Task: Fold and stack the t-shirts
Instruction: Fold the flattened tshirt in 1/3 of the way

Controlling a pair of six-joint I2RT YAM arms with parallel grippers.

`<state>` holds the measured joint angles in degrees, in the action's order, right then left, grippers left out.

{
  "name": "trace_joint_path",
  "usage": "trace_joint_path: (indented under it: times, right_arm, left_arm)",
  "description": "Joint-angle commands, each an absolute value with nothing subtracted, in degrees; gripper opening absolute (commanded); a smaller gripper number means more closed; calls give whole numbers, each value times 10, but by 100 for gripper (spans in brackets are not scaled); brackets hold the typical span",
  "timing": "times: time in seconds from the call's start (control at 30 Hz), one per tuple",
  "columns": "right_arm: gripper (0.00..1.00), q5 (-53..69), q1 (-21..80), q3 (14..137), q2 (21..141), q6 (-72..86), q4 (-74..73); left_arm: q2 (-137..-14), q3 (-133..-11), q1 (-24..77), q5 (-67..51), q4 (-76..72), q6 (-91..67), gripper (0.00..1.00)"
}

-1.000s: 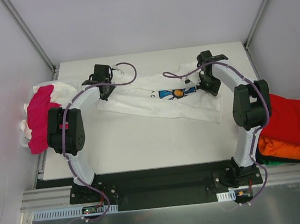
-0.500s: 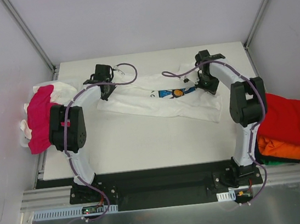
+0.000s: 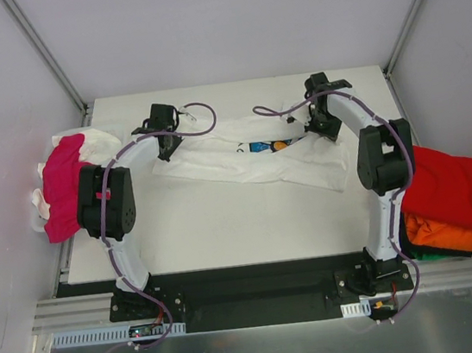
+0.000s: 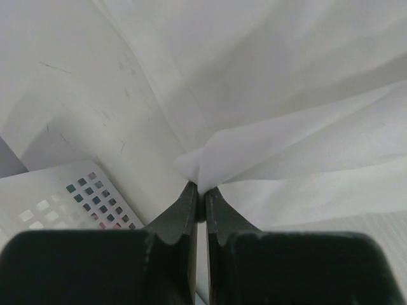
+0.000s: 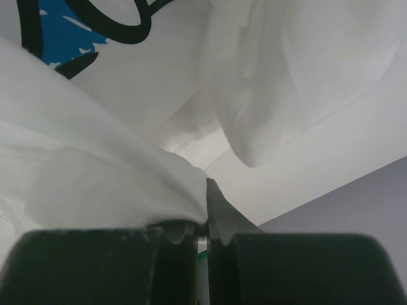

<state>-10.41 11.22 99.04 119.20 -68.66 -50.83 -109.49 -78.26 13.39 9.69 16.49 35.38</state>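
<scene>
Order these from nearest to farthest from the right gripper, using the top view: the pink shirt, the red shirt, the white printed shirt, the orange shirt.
1. white printed shirt: pinched in the right gripper, far side of the table.
2. red shirt: right edge, on top of a pile.
3. orange shirt: under the red one.
4. pink shirt: left edge.

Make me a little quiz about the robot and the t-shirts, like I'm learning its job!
1. True or false: the left jaws and the right jaws are both shut on the white t-shirt.
2. Which colour tops the pile beside the table's right edge? A red, B white, C blue.
3. Fill in: the pink t-shirt lies at the table's ___ edge.
Key: 1 true; 2 A; 3 left.
</scene>
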Motion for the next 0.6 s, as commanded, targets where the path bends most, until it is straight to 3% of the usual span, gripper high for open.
trace_joint_path:
  times: [0.0, 0.1, 0.33, 0.57]
  right_arm:
    - [1, -118, 109, 1020, 1203, -700, -511]
    - [2, -120, 108, 1025, 1211, -700, -507]
    - [43, -125, 108, 1019, 1214, -696, -490]
    - [58, -135, 108, 1007, 1196, -686, -473]
  left_arm:
    - [-1092, -778, 127, 103, 163, 357, 0]
    - [-1092, -777, 128, 104, 163, 356, 0]
    - [-1092, -775, 128, 106, 163, 357, 0]
    - [-1092, -774, 131, 106, 163, 354, 0]
